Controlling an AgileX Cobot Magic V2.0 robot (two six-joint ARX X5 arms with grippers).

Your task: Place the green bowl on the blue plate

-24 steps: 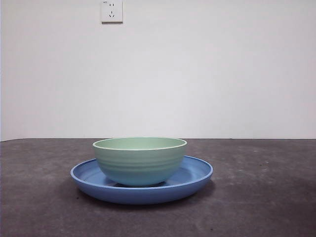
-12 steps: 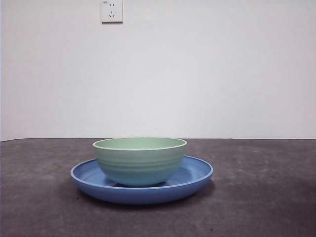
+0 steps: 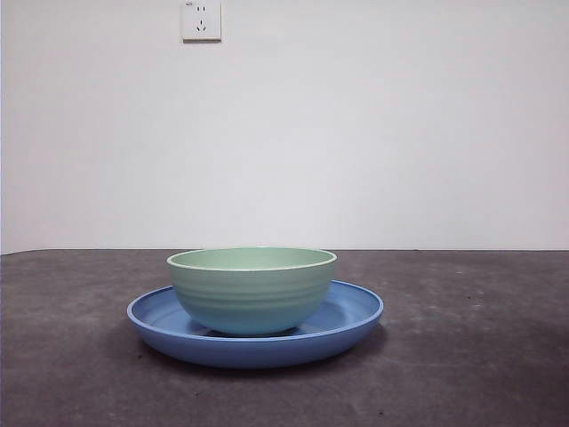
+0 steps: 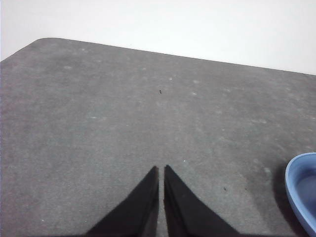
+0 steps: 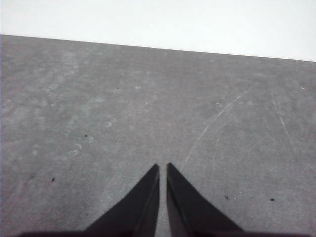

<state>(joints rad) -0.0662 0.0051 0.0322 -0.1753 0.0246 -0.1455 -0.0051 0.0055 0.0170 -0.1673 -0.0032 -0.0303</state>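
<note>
Resting upright inside the wide glossy blue plate (image 3: 356, 311), the pale mint-green ridged bowl (image 3: 252, 289) needs no correction; left gripper (image 4: 161, 170) and right gripper (image 5: 163, 168), jaws together, hang clear over the grey tabletop (image 3: 480, 356).

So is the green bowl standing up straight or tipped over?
Upright: the green bowl sits with its rim level and opening upward, inside the blue plate.

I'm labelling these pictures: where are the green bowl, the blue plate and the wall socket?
green bowl (image 3: 252, 294), front view, ridged side.
blue plate (image 3: 356, 313), front view, inner rim slope.
wall socket (image 3: 202, 20), front view, faceplate middle.
</note>
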